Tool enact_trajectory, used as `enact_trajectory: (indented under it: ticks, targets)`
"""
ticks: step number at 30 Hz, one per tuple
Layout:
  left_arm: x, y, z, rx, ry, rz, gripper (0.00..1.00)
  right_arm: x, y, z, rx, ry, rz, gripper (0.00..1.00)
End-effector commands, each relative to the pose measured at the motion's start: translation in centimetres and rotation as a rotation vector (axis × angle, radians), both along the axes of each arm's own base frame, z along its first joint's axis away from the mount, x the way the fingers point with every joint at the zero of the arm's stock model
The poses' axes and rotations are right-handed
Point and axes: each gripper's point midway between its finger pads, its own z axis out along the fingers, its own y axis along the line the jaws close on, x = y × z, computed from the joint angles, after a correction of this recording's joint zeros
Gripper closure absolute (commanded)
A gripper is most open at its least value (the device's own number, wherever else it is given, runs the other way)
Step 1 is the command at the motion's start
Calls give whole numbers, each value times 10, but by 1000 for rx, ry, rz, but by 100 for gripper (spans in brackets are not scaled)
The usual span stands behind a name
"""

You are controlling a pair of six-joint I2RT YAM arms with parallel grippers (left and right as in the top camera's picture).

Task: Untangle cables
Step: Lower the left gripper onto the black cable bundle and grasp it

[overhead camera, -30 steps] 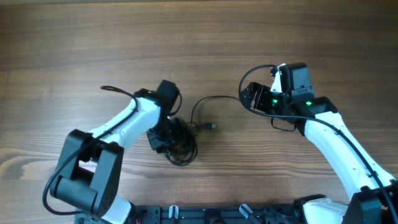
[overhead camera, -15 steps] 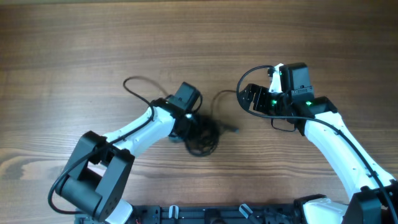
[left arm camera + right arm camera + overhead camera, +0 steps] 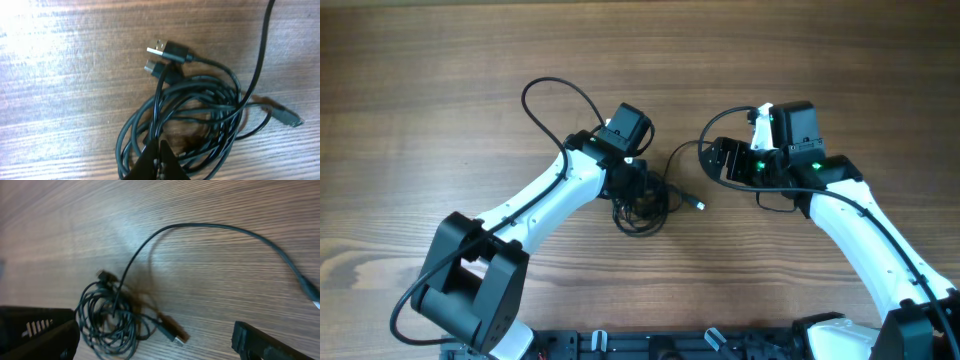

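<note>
Now, with your left gripper (image 3: 160, 159) pinched together on the tangled coil (image 3: 195, 90) lying on the table (image 3: 440, 60), anchor it; bring your right gripper (image 3: 155, 340), fingers spread wide and empty, onto the loose strand (image 3: 210, 226) and draw outward slowly.

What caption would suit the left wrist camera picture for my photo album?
Left gripper pinching a black cable tangle on the wooden table, three USB plugs sticking out.

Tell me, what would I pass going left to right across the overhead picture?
Left arm → cable tangle → loose plug → right gripper → right arm.
</note>
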Motion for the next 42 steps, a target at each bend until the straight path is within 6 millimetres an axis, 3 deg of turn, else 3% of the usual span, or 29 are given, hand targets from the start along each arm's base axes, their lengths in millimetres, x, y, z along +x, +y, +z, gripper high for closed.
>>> enact_trajectory:
  ticks: [1, 2, 3, 4, 8, 11, 14, 20, 23, 24, 29, 34, 37, 42]
  targets:
    - [0, -1, -1, -13, 14, 23, 96, -7, 16, 10, 46, -43, 131, 0]
    - [1, 0, -1, -15, 16, 41, 96, -7, 16, 10, 41, -49, 141, 0]
    - [2, 2, -1, -19, 21, 73, 85, -8, 16, 10, 37, -51, 147, 0]
    - [4, 4, -1, -25, 27, 113, 68, -8, 16, 9, 37, -50, 147, 0]
    - [3, 7, -4, -32, 47, 196, 52, -8, 16, 10, 39, -50, 144, 0]
    - [-4, 3, -9, -22, 62, 178, 52, -8, 16, 10, 39, -49, 143, 0]
    - [-11, -2, -14, -13, 73, 154, 58, -8, 16, 10, 39, -49, 143, 0]
    - [-23, -7, -37, 38, 125, 124, 50, -10, 16, 9, 50, -25, 125, 0]
    - [-25, 4, -51, 96, 152, 175, 51, -12, 17, 8, 50, -19, 129, 0]
    - [-26, 10, -56, 120, 166, 199, 55, -12, 17, 8, 50, -19, 129, 0]
    - [-33, 16, -66, 152, 206, 198, 96, -12, 17, 8, 54, -19, 130, 0]
    - [-30, 18, -66, 159, 196, 192, 96, -17, 28, 13, 108, -14, 169, 0]
    - [-21, 20, -64, 142, 170, 172, 96, -18, 35, 15, 109, -27, 194, 0]
    - [6, 33, -43, 37, 132, 261, 96, -16, 56, 20, 115, -84, 251, 0]
